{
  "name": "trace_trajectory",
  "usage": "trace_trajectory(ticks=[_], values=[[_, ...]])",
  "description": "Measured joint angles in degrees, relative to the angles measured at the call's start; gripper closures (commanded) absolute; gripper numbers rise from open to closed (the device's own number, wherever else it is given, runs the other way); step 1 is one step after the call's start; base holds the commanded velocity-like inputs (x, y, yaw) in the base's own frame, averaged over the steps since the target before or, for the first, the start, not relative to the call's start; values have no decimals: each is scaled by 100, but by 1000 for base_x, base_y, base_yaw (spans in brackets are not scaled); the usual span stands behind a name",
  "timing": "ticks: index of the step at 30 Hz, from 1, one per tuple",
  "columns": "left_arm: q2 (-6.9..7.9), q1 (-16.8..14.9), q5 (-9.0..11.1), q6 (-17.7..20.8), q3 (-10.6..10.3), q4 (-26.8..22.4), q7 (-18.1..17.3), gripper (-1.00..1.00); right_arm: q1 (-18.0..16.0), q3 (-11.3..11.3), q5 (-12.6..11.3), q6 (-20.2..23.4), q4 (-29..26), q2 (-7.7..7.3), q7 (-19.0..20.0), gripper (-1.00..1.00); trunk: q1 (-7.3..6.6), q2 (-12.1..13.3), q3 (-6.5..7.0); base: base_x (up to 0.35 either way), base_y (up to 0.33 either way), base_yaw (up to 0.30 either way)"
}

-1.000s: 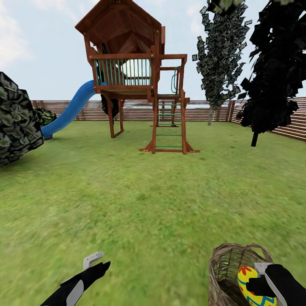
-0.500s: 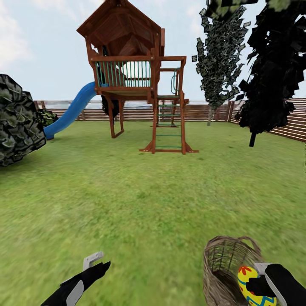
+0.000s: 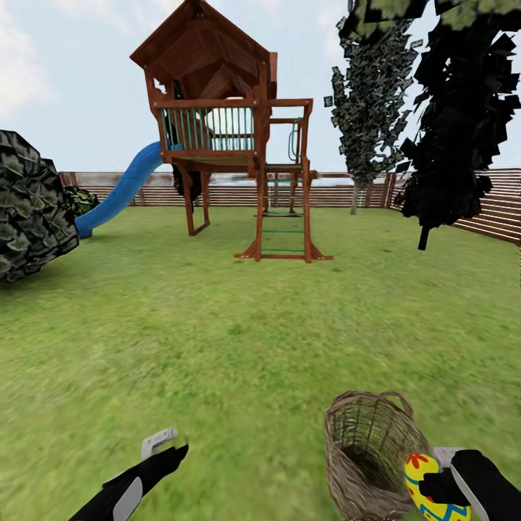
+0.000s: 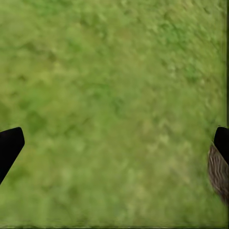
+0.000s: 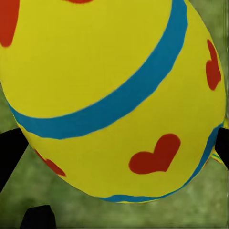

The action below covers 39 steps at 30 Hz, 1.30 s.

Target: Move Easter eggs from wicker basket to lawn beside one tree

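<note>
Yellow with blue bands and red spots, an Easter egg (image 3: pixel 423 488) sits clamped in the right gripper (image 3: pixel 438 483) down at about five o'clock in the head view, raised just beside the rim of the wicker basket (image 3: pixel 365 452); up close from the right wrist the egg (image 5: pixel 112 95) shows red heart marks and black fingertips (image 5: pixel 9 148) at either flank. From here the basket's inside looks dark and I cannot tell whether any egg lies in it. Over at seven o'clock the left gripper (image 3: pixel 165 443) hangs above the lawn (image 3: pixel 239 340), its fingers (image 4: pixel 9 145) spread apart with bare grass between them. Far off at twelve o'clock stands the wooden play tower (image 3: pixel 224 130) with its blue slide (image 3: pixel 119 189), the slat fence (image 3: pixel 340 189) behind, and an almost black tree (image 3: pixel 456 123) at two o'clock.
</note>
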Motion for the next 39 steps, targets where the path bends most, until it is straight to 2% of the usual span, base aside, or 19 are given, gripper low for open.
trace_trajectory(ticks=[9, 15, 18, 20, 26, 39], values=[[0, 2, -4, -1, 0, 2, 0, -100, 0, -1, -8, 5, -1, -2, 0, 100, -198, 361, 162, -254, -250, 0], [16, 1, 7, -2, 9, -7, -9, -100, 0, 0, -7, -2, 0, 0, 0, 100, -332, 601, 269, -21, -22, 0], [24, 1, 7, -14, 9, -6, -16, -100, 0, 0, -6, -2, 1, 1, 0, 100, -333, 603, 270, 0, 0, 0], [26, 3, 11, -218, 16, 63, -16, -100, 0, 0, -4, -2, 0, 1, 0, 100, -333, 603, 270, 0, 8, 0], [19, 3, 13, -377, 22, 201, -6, -100, 1, -3, -3, -8, 0, -3, 2, 100, -333, 603, 270, 0, 271, -43], [36, 2, 4, -359, 5, 204, -6, -100, 2, -56, -31, 20, -2, -16, 12, 100, -333, 603, 312, 0, 332, -257]])
